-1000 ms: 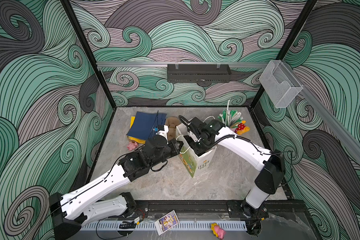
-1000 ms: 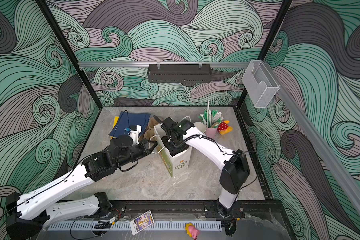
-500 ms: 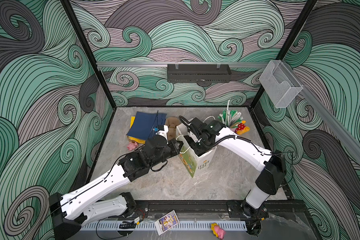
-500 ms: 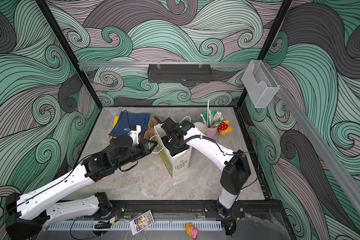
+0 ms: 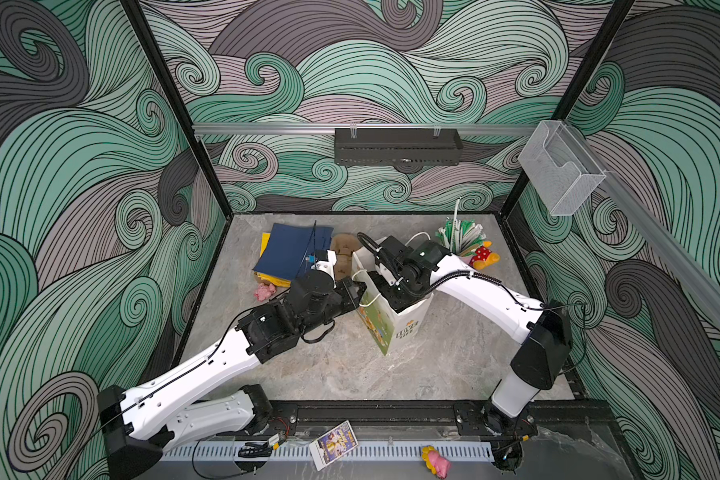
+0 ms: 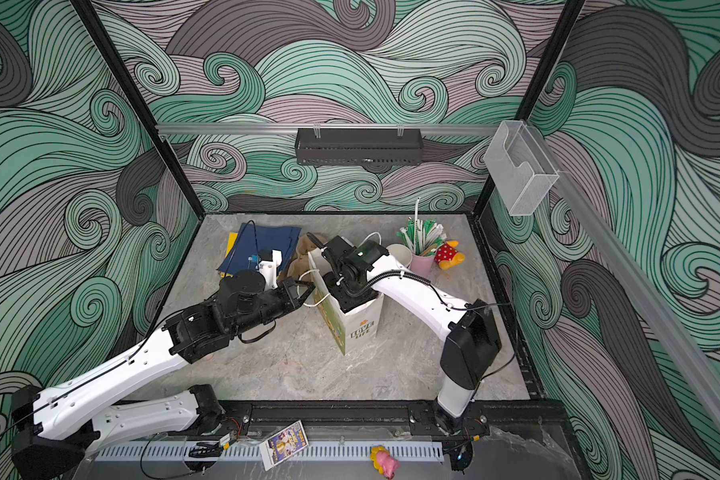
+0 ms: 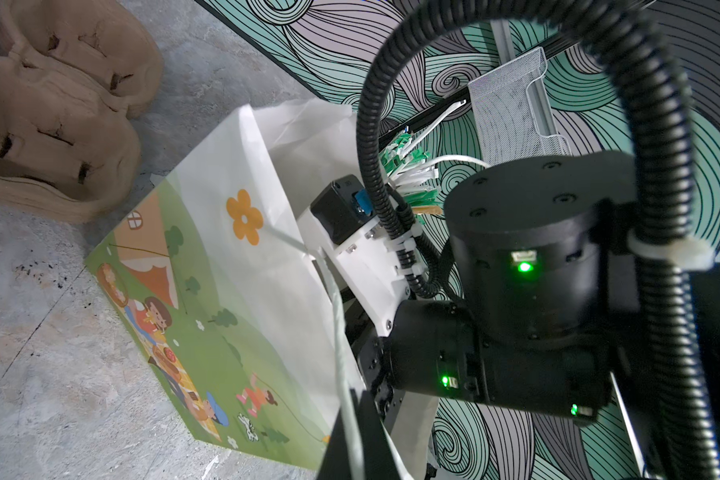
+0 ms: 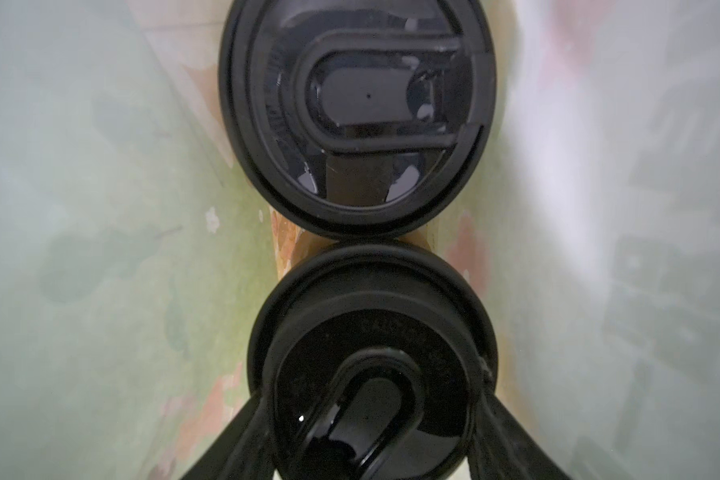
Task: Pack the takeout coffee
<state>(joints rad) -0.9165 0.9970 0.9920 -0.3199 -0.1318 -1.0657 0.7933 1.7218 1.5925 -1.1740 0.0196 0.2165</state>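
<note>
Unmoved since a second ago. Pinching bag [image 5: 406, 326] handle [image 7: 336, 328] at 9 o'clock with left fingers [image 7: 375, 453]; gripping lidded cup [image 8: 371, 374] inside bag, against second cup [image 8: 356, 112], with right fingers [image 8: 233, 440]. Could topple both if withdrawn snagging paper.

My left hand [image 6: 304, 291] pinches the white handle [image 6: 313, 272] of the paper bag [image 6: 356, 328] standing mid-counter [image 6: 308, 374]; my right arm [image 6: 408, 286] reaches into its open top from the right.

light: even, diffuse | shadows: faint | top views: sharp, bowed edges | black lid [image 8: 356, 112]: glare, slight blur
</note>
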